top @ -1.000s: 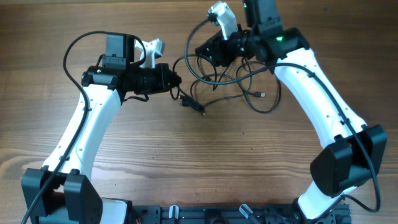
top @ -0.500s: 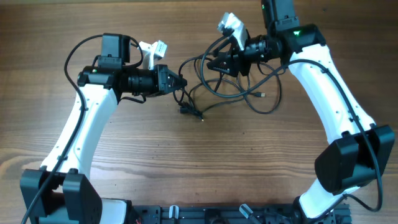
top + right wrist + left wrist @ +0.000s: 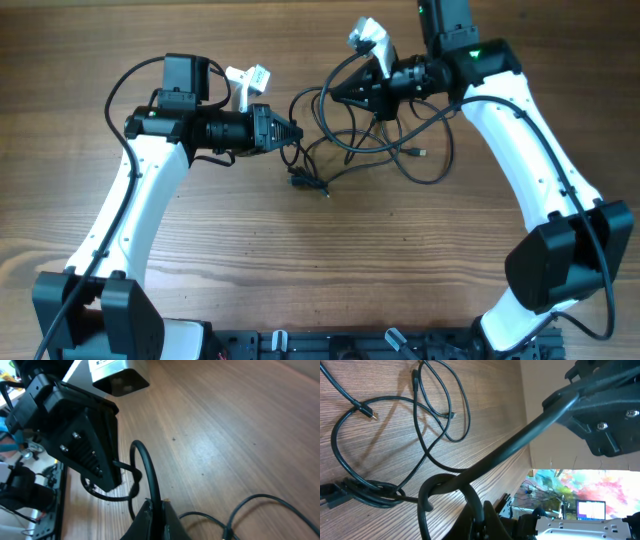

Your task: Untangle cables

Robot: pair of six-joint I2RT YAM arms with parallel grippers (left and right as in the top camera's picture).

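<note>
The cables (image 3: pixel 375 145) are thin black cords tangled in loops on the wooden table between my two arms, with a small plug end (image 3: pixel 422 152) lying at the right. My left gripper (image 3: pixel 292 133) is shut on a cable loop at the tangle's left side; in the left wrist view the cable (image 3: pixel 470 497) runs into its closed jaws (image 3: pixel 482 512). My right gripper (image 3: pixel 335 93) is shut on another strand at the tangle's top; the right wrist view shows that cable (image 3: pixel 150 477) pinched between its fingers (image 3: pixel 156 510). A stretch of cable spans between the two grippers.
A bundled dark plug (image 3: pixel 305 180) lies below the left gripper. Thicker black robot wires (image 3: pixel 125 75) loop off the arms. The arm bases (image 3: pixel 100 310) stand at the table's front edge.
My right gripper has closed on its strand over the last half second. The left gripper has held still and the cable between them has shifted.
</note>
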